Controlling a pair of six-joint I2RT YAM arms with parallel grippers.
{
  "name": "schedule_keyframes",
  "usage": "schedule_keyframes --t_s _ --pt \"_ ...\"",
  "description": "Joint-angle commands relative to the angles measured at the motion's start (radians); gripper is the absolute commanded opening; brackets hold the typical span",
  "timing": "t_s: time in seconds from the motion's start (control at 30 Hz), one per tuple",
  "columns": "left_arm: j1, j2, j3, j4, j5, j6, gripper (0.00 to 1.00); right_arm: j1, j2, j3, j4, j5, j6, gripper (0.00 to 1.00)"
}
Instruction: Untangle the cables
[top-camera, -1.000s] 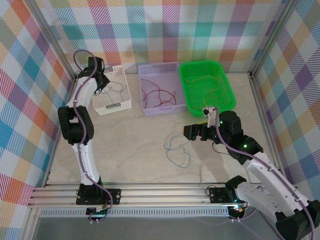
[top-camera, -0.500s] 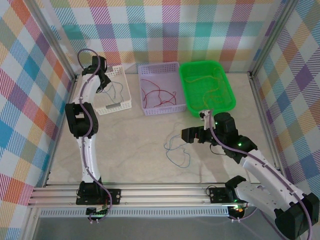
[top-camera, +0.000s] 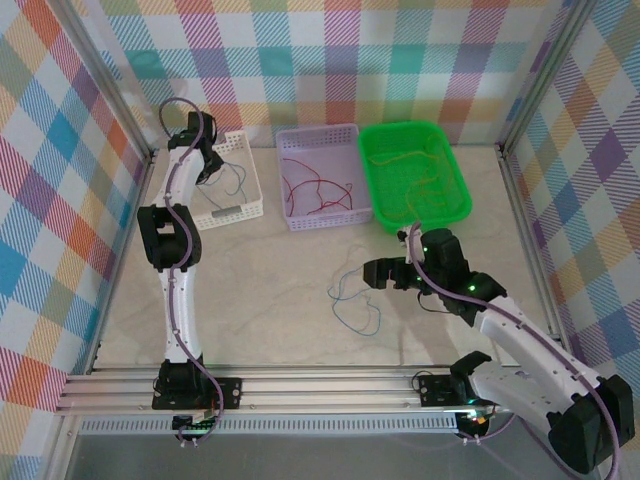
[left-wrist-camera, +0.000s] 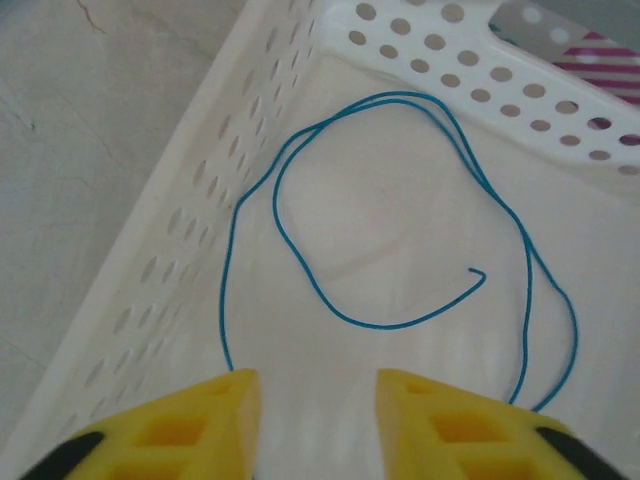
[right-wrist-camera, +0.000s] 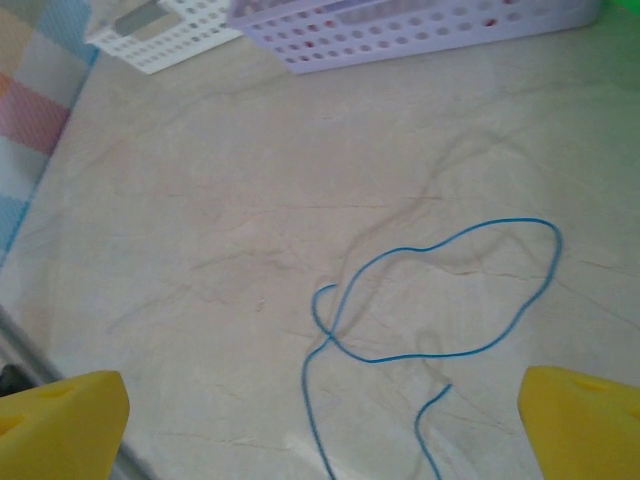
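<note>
The blue cable on the bench looks limp and feather-light; pinch it at the crossing. Right jaws gape wide; left jaws parted, empty.

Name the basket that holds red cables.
The lilac basket, the middle one: red cables lie in it. The white basket holds a blue cable; the green basket holds orange-yellow ones.
</note>
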Motion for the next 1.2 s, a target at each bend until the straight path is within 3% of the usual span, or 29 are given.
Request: schedule_keyframes --t_s 0.0,0.2,0.23,0.27,0.3,0.47,0.67,0.77,1.0,1.17 --pt "-0.015 -0.041 0.025 -0.042 0.047 0.023 0.47 0.006 0.032 0.007 -0.071 0.104 0.030 1.00" --pt "-0.046 -0.177 -0.049 -0.045 0.124 0.004 0.67 0.007 0.155 0.002 -0.116 0.096 0.061 1.00" --pt "-0.054 -0.208 -0.079 -0.037 0.135 -0.001 0.79 0.007 0.167 -0.003 -0.105 0.090 0.066 1.00" --pt "-0.060 -0.237 -0.105 -0.030 0.144 -0.001 0.81 0.009 0.174 -0.013 -0.093 0.084 0.074 1.00" --pt "-0.067 -0.271 -0.138 -0.023 0.146 -0.004 0.99 0.009 0.180 -0.023 -0.072 0.078 0.082 1.00" --pt "-0.101 -0.427 -0.288 -0.010 0.179 -0.023 1.00 0.019 0.226 -0.047 0.026 0.041 0.110 1.00" --pt "-0.128 -0.689 -0.594 0.105 0.240 -0.091 1.00 0.024 0.351 -0.040 0.135 0.006 0.145 0.99" --pt "-0.153 -0.824 -0.762 0.163 0.271 -0.134 1.00 0.026 0.422 -0.030 0.181 0.001 0.161 0.95" --pt "-0.256 -1.063 -1.038 0.237 0.248 -0.160 1.00 0.035 0.536 -0.016 0.263 0.015 0.208 0.80" --pt "-0.303 -1.176 -1.169 0.244 0.257 -0.161 1.00 0.034 0.597 -0.009 0.348 0.019 0.221 0.54"
